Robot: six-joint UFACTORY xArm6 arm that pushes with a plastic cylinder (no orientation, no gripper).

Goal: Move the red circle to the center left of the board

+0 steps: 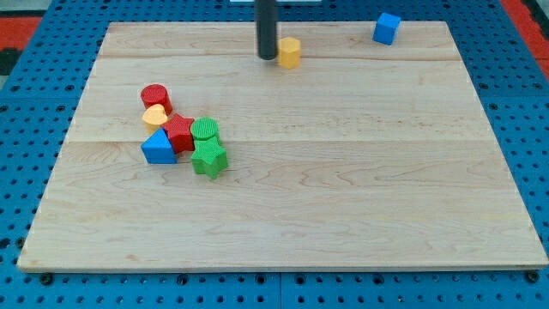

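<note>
The red circle (156, 96) lies on the wooden board (343, 172) at the view's centre left, at the top of a tight cluster. Touching it below is a yellow heart-shaped block (155, 116). My tip (268, 57) is near the view's top centre, just left of a yellow hexagon block (290, 51) and far up and right of the red circle. The dark rod rises out of the view's top edge.
The cluster also holds a red star-shaped block (179, 131), a blue triangle (159, 147), a green circle (205, 130) and a green star (208, 159). A blue cube (387, 27) sits at the view's top right. Blue pegboard surrounds the board.
</note>
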